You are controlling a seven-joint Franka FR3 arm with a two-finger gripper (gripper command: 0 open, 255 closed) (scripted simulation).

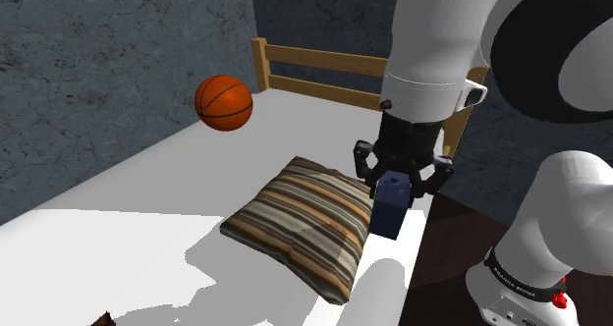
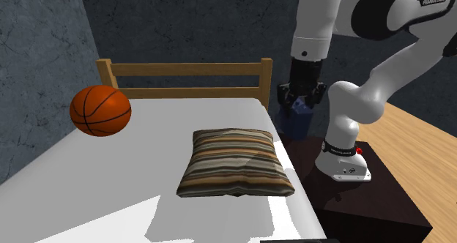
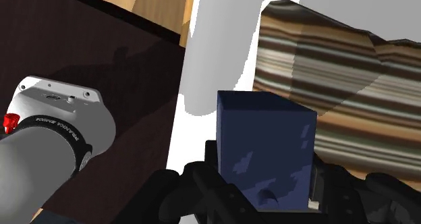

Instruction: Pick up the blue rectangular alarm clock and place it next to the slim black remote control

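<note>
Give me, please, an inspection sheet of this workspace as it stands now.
Surface: white bed with a wooden headboard.
Job's things: dark blue alarm clock, held at the bed's edge beside the pillow.
Clutter: striped pillow lying on the bed; orange basketball near the headboard.
Grippers: black gripper, jaws clasping the alarm clock.
Cables: nothing seen.
Surroundings: dark mottled walls, wooden floor, dark stand beside the bed.
</note>
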